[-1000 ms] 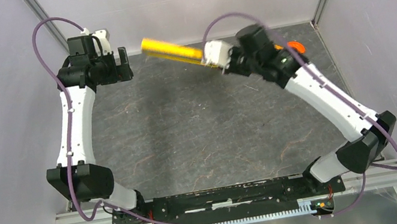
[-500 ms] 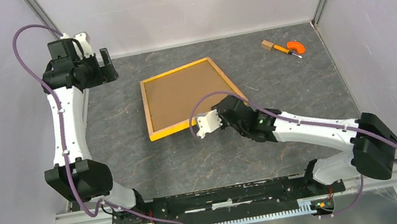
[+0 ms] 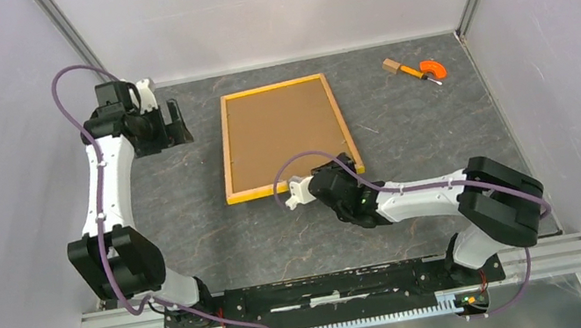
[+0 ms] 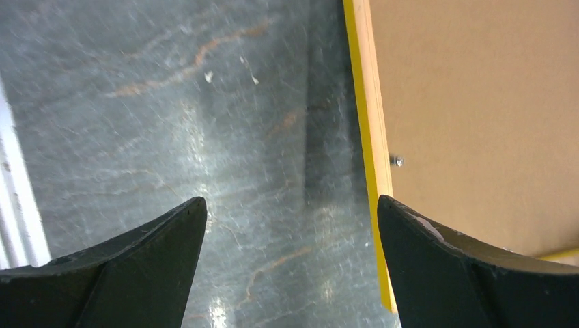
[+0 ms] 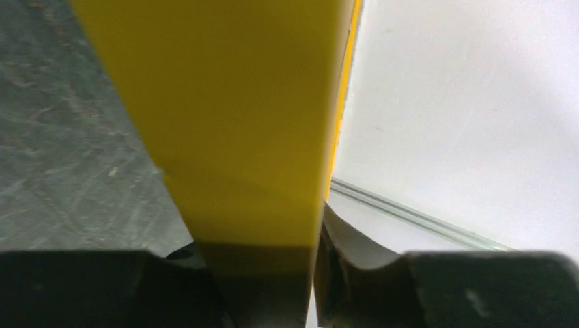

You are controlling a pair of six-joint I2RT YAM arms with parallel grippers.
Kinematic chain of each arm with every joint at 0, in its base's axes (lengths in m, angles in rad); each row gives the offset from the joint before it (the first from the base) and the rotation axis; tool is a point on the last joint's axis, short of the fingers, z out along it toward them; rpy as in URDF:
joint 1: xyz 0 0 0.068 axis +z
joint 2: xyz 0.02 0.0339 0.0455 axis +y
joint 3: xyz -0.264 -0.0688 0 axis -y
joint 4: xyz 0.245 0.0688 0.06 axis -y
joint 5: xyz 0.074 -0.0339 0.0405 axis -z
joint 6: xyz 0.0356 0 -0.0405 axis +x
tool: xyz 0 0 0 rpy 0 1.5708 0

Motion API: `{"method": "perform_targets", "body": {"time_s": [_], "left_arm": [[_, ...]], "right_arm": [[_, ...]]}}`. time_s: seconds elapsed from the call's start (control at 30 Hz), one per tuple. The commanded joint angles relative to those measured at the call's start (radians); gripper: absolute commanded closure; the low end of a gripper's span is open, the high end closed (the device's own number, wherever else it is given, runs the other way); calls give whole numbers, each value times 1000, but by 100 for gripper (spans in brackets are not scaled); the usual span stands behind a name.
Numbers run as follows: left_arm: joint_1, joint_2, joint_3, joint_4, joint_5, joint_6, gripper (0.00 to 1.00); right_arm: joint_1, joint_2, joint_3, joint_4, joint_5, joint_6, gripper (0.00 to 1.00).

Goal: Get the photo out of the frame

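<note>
Frame, where now?

Still held above the worktop, brown backing board up, reaching away from the right claw and lying just right of the left claw.

And the photo?

Not to be seen. Judged to sit under that board, face down.

Right claw doing what?

Pinching the near yellow border, clamped on it from both sides. Probably gripped there to steady the frame while leaving the back free.

Why back up?

Likely to expose the small clip on the board, just inside the left rail, near one finger of the left claw. No way to the photo except by freeing the board, by the look of it.

Left claw?

Spread fully, holding nothing, hovering over bare worktop beside the left rail. Seemingly poised to reach across to the clips.

Changed from a second ago?

Much. Then held aloft, edge-on, in the same right claw. Half a second ago on its way down but skewed. Now squared with the worktop's edges, with the right arm folded closer to its base. Left claw shifted too, now alongside the frame's far half.

Anything else?

Only a small orange-and-wood tool, well off to the far right of the right claw.
</note>
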Motion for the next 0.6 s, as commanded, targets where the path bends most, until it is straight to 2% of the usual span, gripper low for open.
{"method": "perform_targets", "body": {"time_s": [0.0,0.07,0.27,0.4,0.57], "left_arm": [[-2,-65,-62,35,105,45,0],[-3,-54,-66,30,128,41,0],[-2,-20,-58,30,145,39,0],[-2,-3,-56,30,154,39,0],[-3,6,-57,29,170,43,0]], "right_arm": [[19,29,-26,-69,11,145,56],[30,26,-38,-62,9,139,40],[49,15,-45,-84,-1,153,19],[65,7,-46,-172,-80,192,2],[66,-31,-34,-275,-247,212,2]]}}
